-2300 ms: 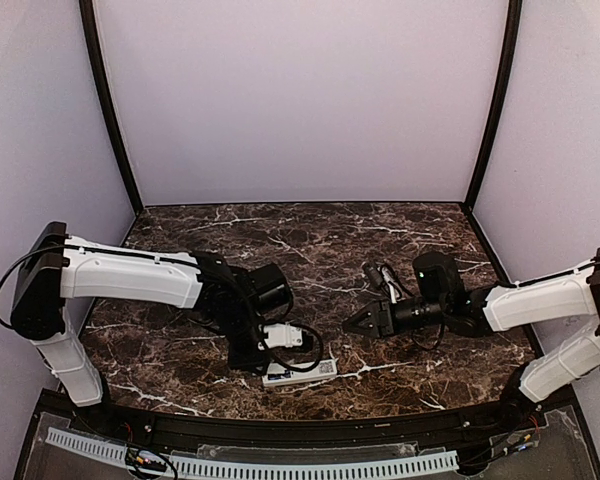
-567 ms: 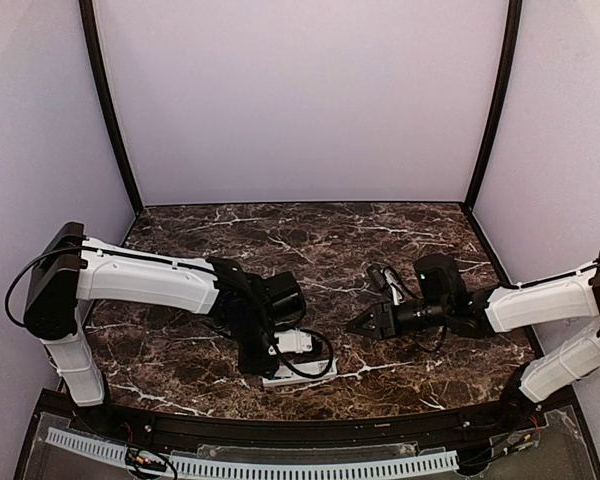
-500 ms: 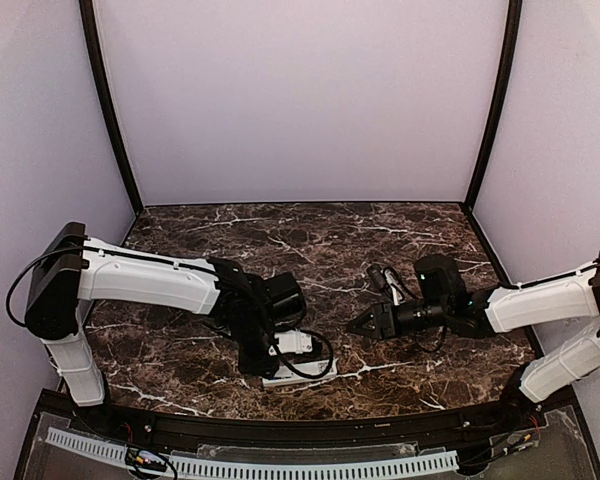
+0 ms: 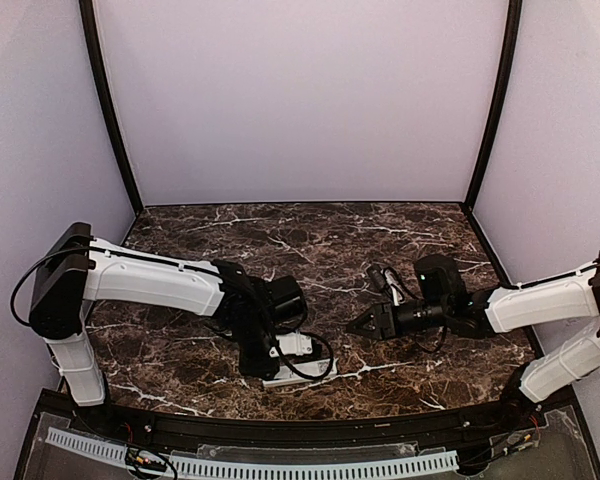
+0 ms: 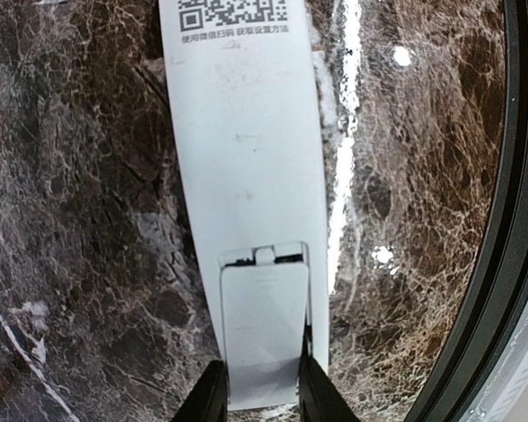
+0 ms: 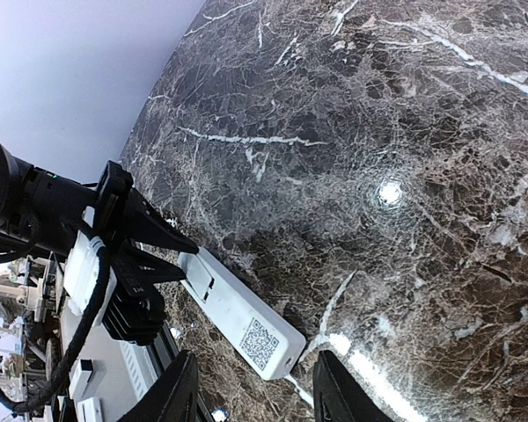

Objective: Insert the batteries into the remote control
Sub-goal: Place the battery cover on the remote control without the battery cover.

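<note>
— Walls (image 4: 300,100) of pale lavender close three sides, with black posts (image 4: 108,110) in the back corners. What lies under the arms?
— Dark brown marble tabletop (image 4: 310,235), white-veined and glossy, with bright glare spots on it and a black rim (image 5: 502,220) along the near edge.
— Where do the arms stand?
— Left arm (image 4: 150,280) bends down toward the near edge. The right arm (image 4: 535,300) reaches in low from the right, well apart from it.
— And the remote control (image 5: 246,176)?
— It lies flat near that rim, back face up, with a QR code (image 5: 233,13) at one end and the battery cover (image 5: 264,325) partly out of its recess at the other.
— The jaws?
— Left gripper (image 5: 262,400) has its tips narrowly parted, one at each side of the cover's end. Whether they pinch it I cannot tell. The right gripper (image 6: 255,387) hovers above the marble, spread wide, holding nothing.
</note>
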Motion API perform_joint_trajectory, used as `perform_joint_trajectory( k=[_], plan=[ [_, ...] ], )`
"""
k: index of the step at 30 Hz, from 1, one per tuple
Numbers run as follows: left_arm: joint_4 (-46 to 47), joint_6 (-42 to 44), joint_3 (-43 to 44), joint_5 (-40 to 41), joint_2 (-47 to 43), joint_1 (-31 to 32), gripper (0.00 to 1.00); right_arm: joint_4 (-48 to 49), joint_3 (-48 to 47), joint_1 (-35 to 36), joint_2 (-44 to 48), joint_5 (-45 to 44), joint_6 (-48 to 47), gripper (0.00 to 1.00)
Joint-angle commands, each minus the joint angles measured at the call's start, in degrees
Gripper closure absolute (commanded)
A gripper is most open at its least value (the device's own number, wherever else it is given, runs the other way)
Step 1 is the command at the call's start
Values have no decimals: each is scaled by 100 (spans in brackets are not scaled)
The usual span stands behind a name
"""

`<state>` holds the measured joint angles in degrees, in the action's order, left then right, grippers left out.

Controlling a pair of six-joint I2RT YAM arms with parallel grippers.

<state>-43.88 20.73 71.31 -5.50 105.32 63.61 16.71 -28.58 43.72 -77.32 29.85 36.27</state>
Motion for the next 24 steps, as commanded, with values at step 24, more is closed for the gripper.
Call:
perform_joint_trajectory(
  k=[24],
  plan=[
    [-321,-25,261,-47,-333,24,51,280,78,-53,-94,144,-58,56]
  ],
)
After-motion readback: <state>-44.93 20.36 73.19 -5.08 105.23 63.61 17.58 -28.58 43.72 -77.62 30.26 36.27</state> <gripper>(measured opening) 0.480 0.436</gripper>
